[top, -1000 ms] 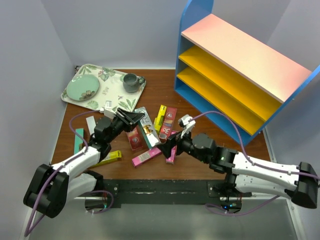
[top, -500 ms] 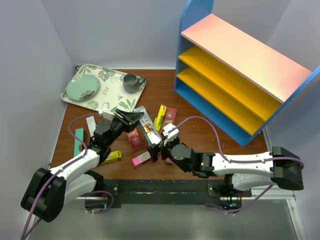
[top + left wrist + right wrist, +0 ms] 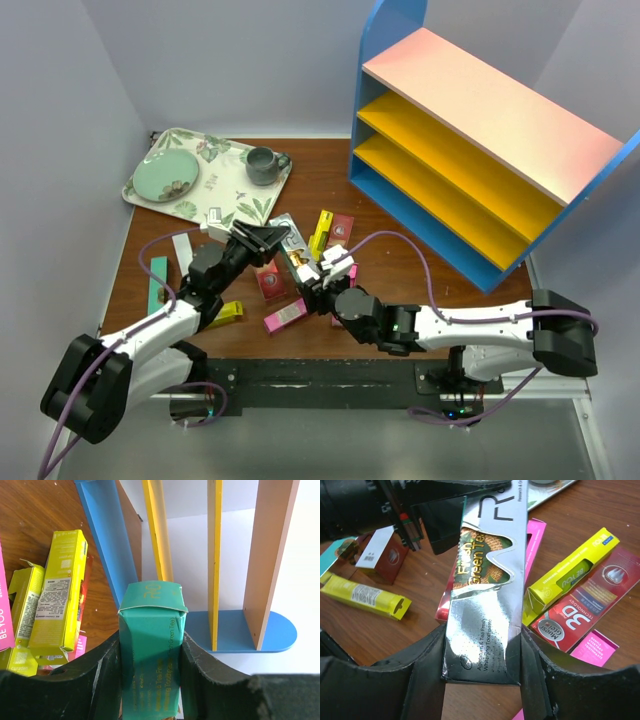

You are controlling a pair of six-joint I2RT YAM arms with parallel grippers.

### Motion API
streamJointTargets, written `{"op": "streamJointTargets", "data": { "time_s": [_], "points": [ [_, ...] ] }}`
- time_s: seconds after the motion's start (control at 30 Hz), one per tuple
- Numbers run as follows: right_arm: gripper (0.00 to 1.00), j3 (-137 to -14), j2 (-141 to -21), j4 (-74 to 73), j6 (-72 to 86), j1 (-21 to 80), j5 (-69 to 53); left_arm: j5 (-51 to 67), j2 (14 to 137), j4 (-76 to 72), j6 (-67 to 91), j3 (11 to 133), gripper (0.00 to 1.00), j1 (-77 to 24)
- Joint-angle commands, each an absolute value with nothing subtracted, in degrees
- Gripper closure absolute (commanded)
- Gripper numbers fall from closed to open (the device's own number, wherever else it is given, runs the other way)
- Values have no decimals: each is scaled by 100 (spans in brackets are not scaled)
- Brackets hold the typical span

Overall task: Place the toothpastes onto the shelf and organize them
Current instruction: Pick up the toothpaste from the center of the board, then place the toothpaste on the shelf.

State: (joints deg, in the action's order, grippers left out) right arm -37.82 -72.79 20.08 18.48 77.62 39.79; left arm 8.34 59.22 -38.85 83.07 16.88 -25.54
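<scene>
**A:** What is the right hand (image 3: 481,630) doing?

**B:** It is gripping the long silver-faced cardboard toothpaste carton (image 3: 487,565), with one finger pressed to each long side near its closer end. The carton is held above the heap at the middle of the brown wooden counter (image 3: 330,185), toward the near edge. It is up above a bright pink carton (image 3: 536,540), and a yellow carton (image 3: 572,562) and a dark red carton (image 3: 587,602) are just beside it.

**A:** Is it off the counter?

**B:** Yes, it is held up in the air.

**A:** And the left hand (image 3: 151,650)?

**B:** It is clamped on the farther end of the same carton (image 3: 150,610), whose sides are teal.

**A:** Where is the shelf?

**B:** The big rack with blue sides, a pale pink top and yellow-orange boards (image 3: 470,110) stands at the far right corner of the counter. Its open face is turned toward the heap, and I see no carton on it yet.

**A:** So what does the next move depend on?

**B:** Direction, I'd say. The silver carton's long axis runs away from the right hand toward the far left corner, while the shelf lies toward the far right. The arm would have to lift, swing right and turn the carton so it lies along a board. The right arm is the nearer one to the shelf, and the left would have to reach across the heap
</scene>
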Motion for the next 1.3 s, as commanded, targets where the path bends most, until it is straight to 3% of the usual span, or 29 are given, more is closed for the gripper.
{"op": "streamJointTargets", "data": {
  "time_s": [0.0, 0.1, 0.13, 0.23, 0.37, 0.8, 0.97, 1.27],
  "points": [
    [61, -4008, -7181, 2092, 1951, 7805, 4201, 826, 5854, -4430, 8446, 1670, 86, -2602],
    [71, -3946, -7023, 1856, 2074, 7805, 4245, 782, 5810, -4308, 8271, 1714, 60, -2602],
    [75, -3920, -6962, 1759, 2109, 7813, 4245, 782, 5783, -4202, 8201, 1749, 47, -2602],
    [81, -3894, -6690, 1302, 2267, 7805, 4298, 729, 5704, -3675, 7797, 1942, 23, -2602],
    [86, -3771, -6268, 643, 2661, 7805, 4491, 318, 5494, -2578, 6789, 2390, 2, -2602],
    [94, -3507, -5669, -3531, 5799, 7603, 6407, -2240, 4834, 1448, 2858, 5060, 0, -2584],
    [97, -3428, -5818, -3753, 6257, 6575, 6249, -2627, 4720, 1819, 1874, 5318, 0, -2584],
    [94, -3208, -6046, -3428, 6793, 5362, 6548, -2918, 4394, 1599, 1696, 4421, 0, -2461]
  ]
}}
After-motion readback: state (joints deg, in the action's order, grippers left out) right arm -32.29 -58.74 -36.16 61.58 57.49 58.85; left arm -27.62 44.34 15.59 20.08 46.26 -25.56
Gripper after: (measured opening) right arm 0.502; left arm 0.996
